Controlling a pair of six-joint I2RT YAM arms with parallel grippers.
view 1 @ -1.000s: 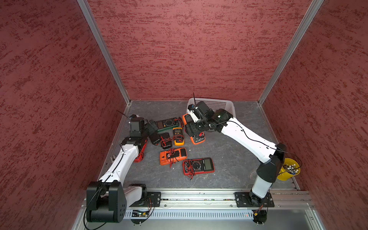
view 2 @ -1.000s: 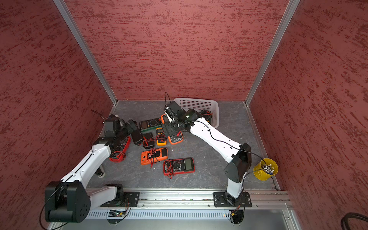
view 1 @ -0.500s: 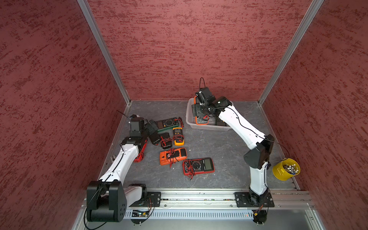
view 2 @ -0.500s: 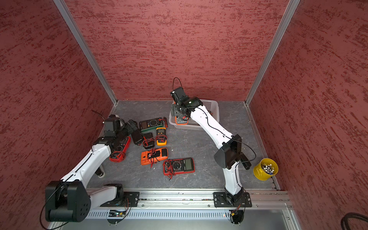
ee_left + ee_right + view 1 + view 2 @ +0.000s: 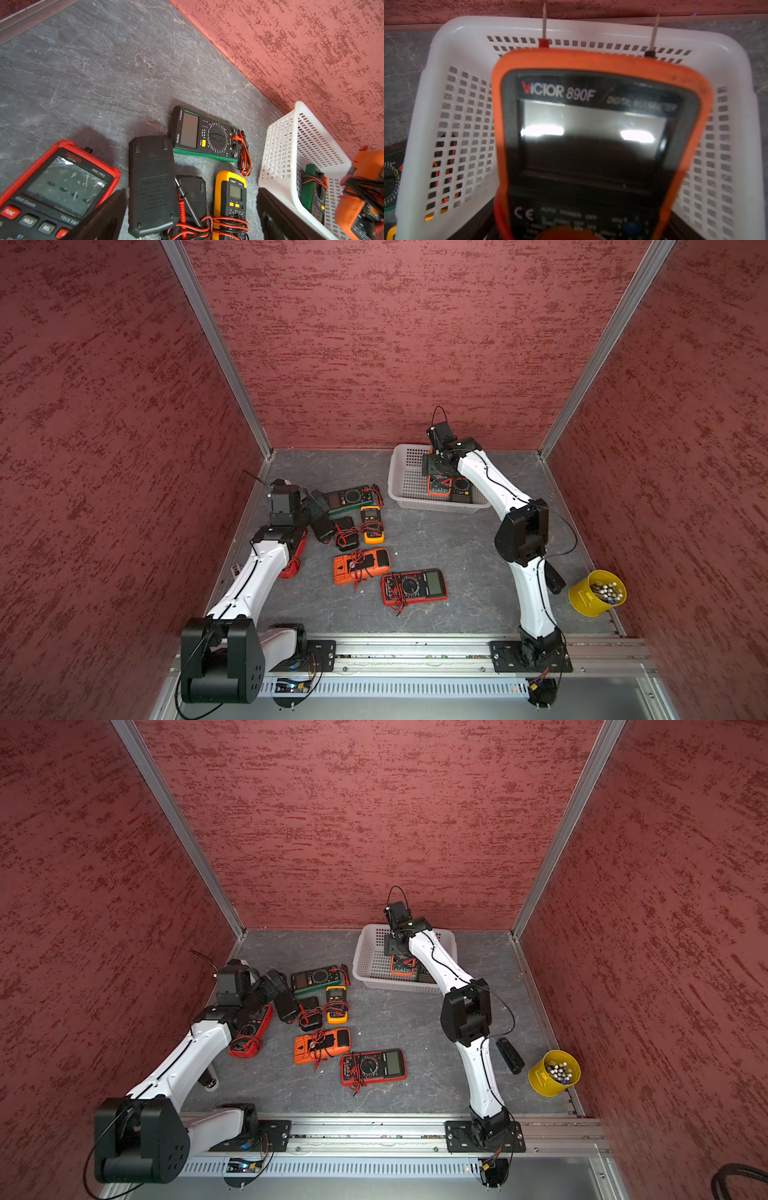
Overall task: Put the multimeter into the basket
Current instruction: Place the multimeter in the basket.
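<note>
Red walls [image 5: 374, 344] are circling us; mid-frame, our right gripper [image 5: 435, 470] is clutching the orange multimeter [image 5: 439, 486] over the basket [image 5: 409, 479]; wires [image 5: 361, 187] could snag its rim [image 5: 432, 505].

The white rectangular plastic basket [image 5: 402, 481] is showing a regular grid of small rectangular holes; the orange-cased black-faced multimeter [image 5: 591, 128] is displaying white lettering with a red first letter; the green-edged black multimeter [image 5: 349, 498] is trailing red and black leads [image 5: 244, 153]; the plain yellow round cup [image 5: 590, 601] is showing no pattern; the grey stone-look tabletop [image 5: 457, 556] is showing pale veins; the red textured walls [image 5: 374, 344] are showing darker horizontal streaks.
</note>
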